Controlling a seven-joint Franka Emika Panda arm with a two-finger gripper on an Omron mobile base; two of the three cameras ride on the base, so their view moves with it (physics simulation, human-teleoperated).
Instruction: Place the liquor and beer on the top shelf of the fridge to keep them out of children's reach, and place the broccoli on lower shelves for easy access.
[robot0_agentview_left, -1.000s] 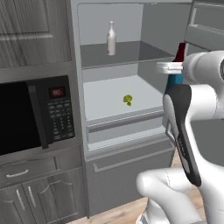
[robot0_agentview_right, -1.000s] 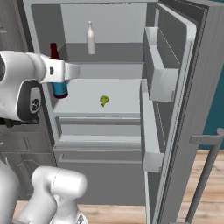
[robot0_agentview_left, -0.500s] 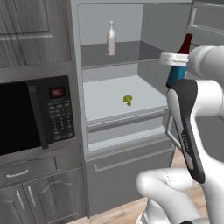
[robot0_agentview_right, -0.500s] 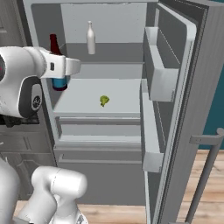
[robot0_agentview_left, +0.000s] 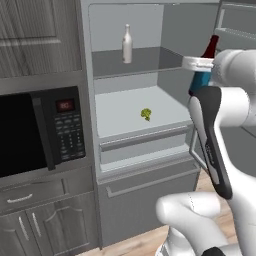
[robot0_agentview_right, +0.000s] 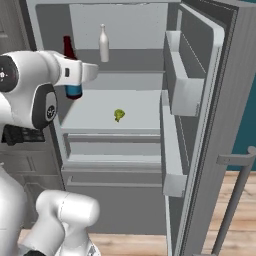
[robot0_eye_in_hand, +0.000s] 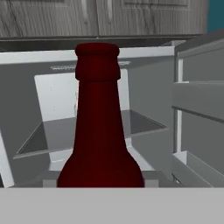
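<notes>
My gripper (robot0_agentview_left: 202, 75) is shut on the beer (robot0_agentview_left: 210, 47), a dark red-brown bottle with a blue label band, held upright in front of the open fridge (robot0_agentview_left: 88, 75) at the height of the top shelf (robot0_agentview_left: 112, 64). From the other side the gripper (robot0_agentview_right: 75, 80) and beer (robot0_agentview_right: 67, 47) sit at the fridge's left edge. The beer's neck (robot0_eye_in_hand: 98, 113) stands close in the hand view. The liquor (robot0_agentview_left: 127, 45), a pale bottle, stands upright on the top shelf (robot0_agentview_right: 130, 53); the liquor (robot0_agentview_right: 103, 43) is about midway between the shelf's front edge and the back wall. The broccoli (robot0_agentview_left: 146, 114) lies on a lower shelf (robot0_agentview_left: 122, 107), as does the broccoli (robot0_agentview_right: 119, 115).
A black microwave (robot0_agentview_left: 35, 131) sits in the cabinet to the left of the fridge. The fridge door (robot0_agentview_right: 200, 105) stands open to the right with its racks (robot0_agentview_right: 180, 85) facing inward. A drawer front (robot0_agentview_left: 142, 145) lies below the lower shelf.
The arm has lifted the beer upward a little. The liquor and broccoli have not moved.
</notes>
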